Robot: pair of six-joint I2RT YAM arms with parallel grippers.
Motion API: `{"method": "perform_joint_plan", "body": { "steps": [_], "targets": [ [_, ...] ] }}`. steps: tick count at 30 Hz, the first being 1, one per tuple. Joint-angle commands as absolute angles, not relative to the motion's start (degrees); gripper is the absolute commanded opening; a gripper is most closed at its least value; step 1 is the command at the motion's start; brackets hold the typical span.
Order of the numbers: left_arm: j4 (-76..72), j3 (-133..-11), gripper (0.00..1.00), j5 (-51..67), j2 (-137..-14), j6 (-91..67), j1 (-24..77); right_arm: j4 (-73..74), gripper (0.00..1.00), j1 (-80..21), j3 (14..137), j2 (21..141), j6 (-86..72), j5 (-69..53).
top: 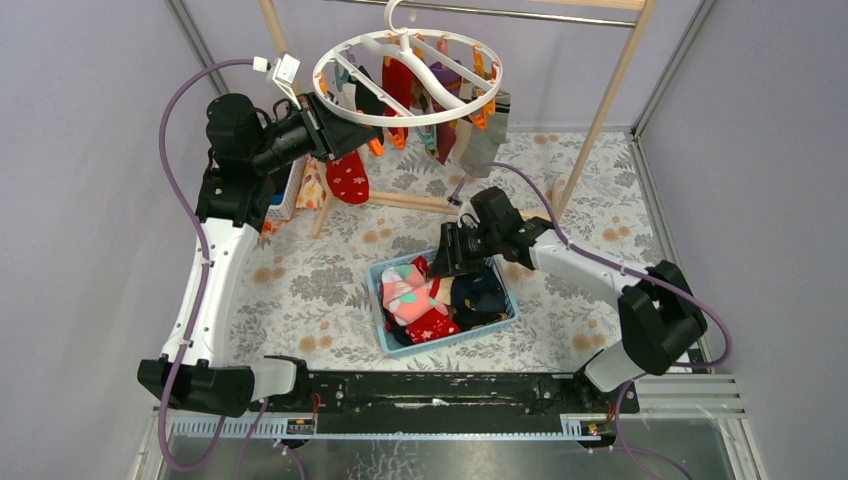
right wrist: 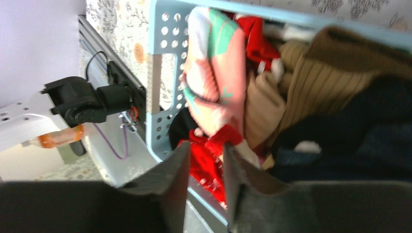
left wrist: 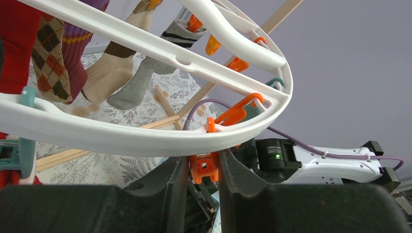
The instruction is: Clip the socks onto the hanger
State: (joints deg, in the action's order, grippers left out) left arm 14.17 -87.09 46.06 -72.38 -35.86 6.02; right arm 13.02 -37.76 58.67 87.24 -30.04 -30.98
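While the floral table [top: 300,290] takes up most of the overhead view, one wooden rail frame [top: 610,100] stands across its far side. Two arms reach out from the near edge.

One hanger [top: 420,121], a white ring with spokes, hangs by its hook from the rail. One light-blue basket [top: 455,338] sits mid-table, in front of the frame.

The socks [top: 430,310] are in two places. At least six hang clipped under the ring, among them a red one with white marks [top: 348,178], a grey one [top: 487,145] and an argyle one [left wrist: 48,53]; overlap hides the exact number. The rest lie heaped in the basket. There I can pick out one pink sock with green spots [top: 400,292], one navy [top: 480,290] and one brown ribbed [right wrist: 340,63], with others buried beneath.

The left gripper [left wrist: 203,165] is up at the ring's rim, its jaws narrow and pinching one orange clip [left wrist: 204,171]. The right gripper [right wrist: 205,155] hovers just over the heap with its jaws partly apart, gripping nothing; red fabric shows through the gap.
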Motion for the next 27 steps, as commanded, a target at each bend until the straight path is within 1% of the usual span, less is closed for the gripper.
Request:
{"method": "perform_joint_plan", "body": {
  "steps": [1,3,4,9,13,17,22,27],
  "targets": [
    [14.23,-87.14,0.04,47.11,-71.83,-34.67,6.24,2.67,0.56,-37.55,61.09,87.97,-29.72,-31.92],
    [14.49,-87.11,0.04,47.19,-71.88,-34.32,6.24,0.83,0.62,-37.57,60.54,87.26,-27.84,-33.24],
    [14.48,-87.11,0.04,47.26,-71.89,-34.26,6.24,0.94,0.64,-37.60,60.60,86.70,-25.95,-33.91],
    [14.43,-86.96,0.04,47.63,-71.97,-34.15,6.24,7.83,0.64,-37.53,61.36,80.36,-11.40,-33.11],
    [14.26,-86.77,0.04,47.88,-71.98,-34.32,6.23,14.32,0.68,-37.51,62.62,79.33,-1.56,-28.89],
    [14.05,-86.25,0.05,48.07,-71.63,-34.39,6.24,16.61,0.68,-37.49,63.25,81.35,1.59,-27.71],
    [14.07,-86.44,0.05,48.34,-71.45,-34.44,6.24,15.21,0.68,-37.56,61.44,81.62,1.83,-28.97],
    [14.26,-86.55,0.05,48.43,-71.46,-34.31,6.24,15.12,0.68,-37.46,60.58,81.74,1.93,-24.04]
  ]
}}
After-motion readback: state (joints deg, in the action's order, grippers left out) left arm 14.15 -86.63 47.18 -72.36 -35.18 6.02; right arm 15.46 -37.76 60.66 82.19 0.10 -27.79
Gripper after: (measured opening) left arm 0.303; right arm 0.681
